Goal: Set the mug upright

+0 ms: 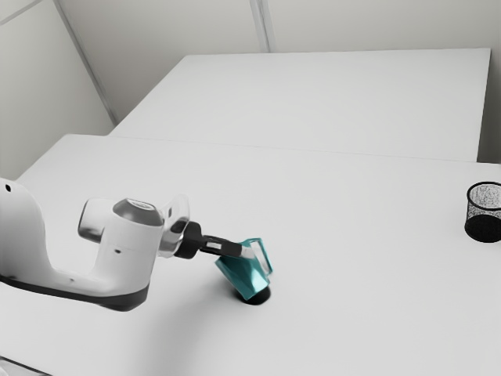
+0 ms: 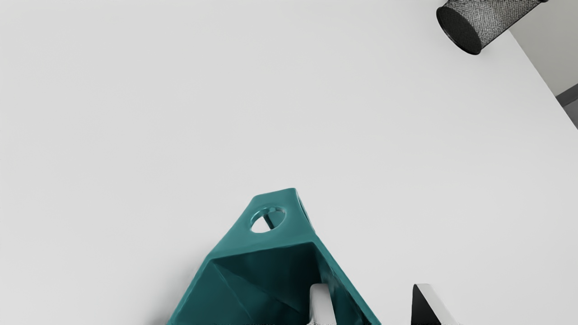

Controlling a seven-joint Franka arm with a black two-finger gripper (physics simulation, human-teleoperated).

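Observation:
In the exterior view my gripper (image 1: 243, 251) reaches the upper part of the teal mug (image 1: 241, 274), which is tilted, with a dark shadow at its lower end. Its handle loop (image 1: 267, 257) is on the exterior view's right. The wrist view looks into the opening of the faceted mug (image 2: 289, 232). Around its wall stands my gripper (image 2: 371, 286), open: one finger (image 2: 321, 304) is inside the mug, the other (image 2: 433, 304) outside, apart from the wall. Whether the mug touches the table is unclear.
A black mesh cup (image 1: 485, 215) stands at the exterior view's far right, well away from the mug; the wrist view also has this mesh cup (image 2: 490, 22), near the table's edge. A white table (image 1: 376, 258) lies below.

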